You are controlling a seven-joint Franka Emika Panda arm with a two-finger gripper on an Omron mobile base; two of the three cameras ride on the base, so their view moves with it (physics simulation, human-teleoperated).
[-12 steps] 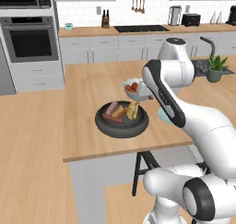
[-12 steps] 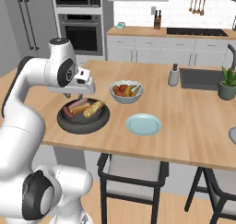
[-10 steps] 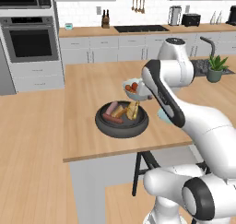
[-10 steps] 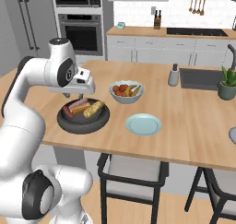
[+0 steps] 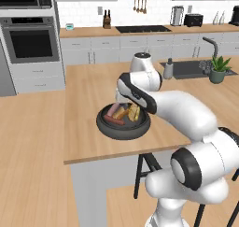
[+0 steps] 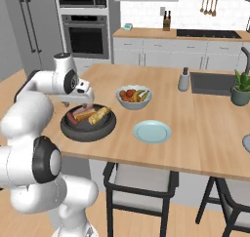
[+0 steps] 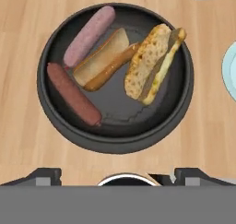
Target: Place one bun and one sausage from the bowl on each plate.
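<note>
Now the gripper (image 7: 118, 172) hovers spread wide, empty, just above the near rim of the bowl (image 7: 55, 121). Inside the bowl, nearest, lies the dark sausage (image 7: 73, 95); beyond it the bun (image 7: 102, 57), with a pink sausage (image 7: 90, 34) at the bowl's far side. Best, I'd say: drop straight, straddle one piece across its width, avoiding neighbours. The plate (image 6: 152, 132) waits beside the bowl.

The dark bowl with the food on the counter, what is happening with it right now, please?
The white arm hangs over the dark bowl with its gripper open and empty. Both buns and both sausages lie in the bowl. The pale blue plate beside it carries nothing, so no serving has begun.
</note>
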